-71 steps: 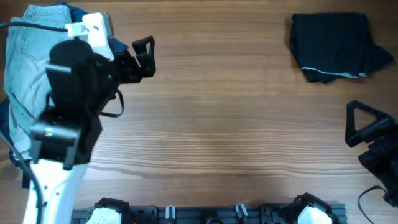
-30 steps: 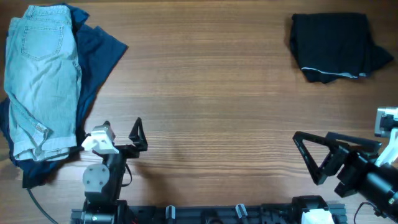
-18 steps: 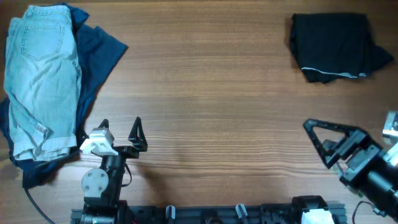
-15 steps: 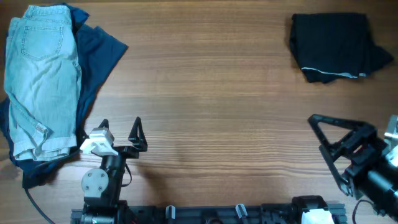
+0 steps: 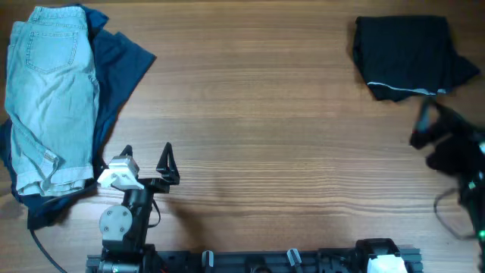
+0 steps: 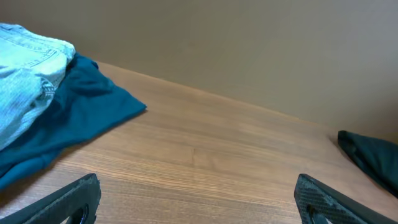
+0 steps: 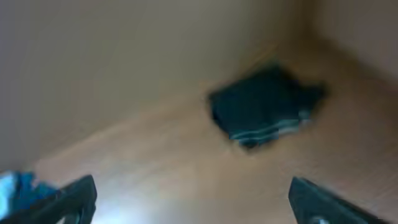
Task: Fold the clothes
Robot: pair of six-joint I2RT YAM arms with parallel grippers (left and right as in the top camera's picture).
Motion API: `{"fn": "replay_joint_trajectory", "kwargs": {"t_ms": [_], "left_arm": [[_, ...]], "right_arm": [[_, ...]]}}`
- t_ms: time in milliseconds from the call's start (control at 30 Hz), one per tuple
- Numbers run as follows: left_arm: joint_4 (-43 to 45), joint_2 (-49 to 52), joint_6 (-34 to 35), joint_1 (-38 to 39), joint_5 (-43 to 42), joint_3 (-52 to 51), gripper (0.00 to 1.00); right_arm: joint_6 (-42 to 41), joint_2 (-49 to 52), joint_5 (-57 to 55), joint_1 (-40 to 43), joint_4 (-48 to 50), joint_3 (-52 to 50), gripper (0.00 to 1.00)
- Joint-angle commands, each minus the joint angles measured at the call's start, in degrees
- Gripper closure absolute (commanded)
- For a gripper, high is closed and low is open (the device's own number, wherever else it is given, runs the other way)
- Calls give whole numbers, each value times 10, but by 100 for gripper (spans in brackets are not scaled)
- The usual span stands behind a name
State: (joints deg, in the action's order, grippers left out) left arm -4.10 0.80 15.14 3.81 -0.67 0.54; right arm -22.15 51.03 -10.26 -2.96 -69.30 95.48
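denim shorts (image 5: pixel 49 98) lie on a blue shirt (image 5: pixel 114 68) at the far left corner, a black garment (image 5: pixel 409 57) at the far right corner; left gripper (image 5: pixel 146 149) spread wide and empty, blurred right gripper (image 7: pixel 193 199) seemingly likewise.

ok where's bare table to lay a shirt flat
The wide middle of the wooden table is bare, between the light blue denim shorts on the dark blue shirt, left, and the folded black garment, far right. Crowded near the left gripper and right gripper.

Wooden table (image 5: pixel 265 114): jeans (image 5: pixel 49 98) atop blue cloth (image 5: pixel 117 68); black cloth (image 5: pixel 409 53) apart.
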Motion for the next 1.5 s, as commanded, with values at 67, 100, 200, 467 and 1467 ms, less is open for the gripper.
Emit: {"fn": "replay_joint_trajectory", "kwargs": {"t_ms": [67,100,200,467,1467], "left_arm": [[-1,-3,-12,3,5,-2,0],[-1,-3,-12,3,5,-2,0],[-1,-3,-12,3,5,-2,0],[-1,-3,-12,3,5,-2,0],[-1,-3,-12,3,5,-2,0]], "right_arm": [[321,31,165,-2,263,-156,0],[322,36,179,-2,342,-207,0],[323,49,245,-2,598,-384,0],[295,-3,322,-2,999,-763,0],[296,-508,238,-2,704,-952,0]]}}
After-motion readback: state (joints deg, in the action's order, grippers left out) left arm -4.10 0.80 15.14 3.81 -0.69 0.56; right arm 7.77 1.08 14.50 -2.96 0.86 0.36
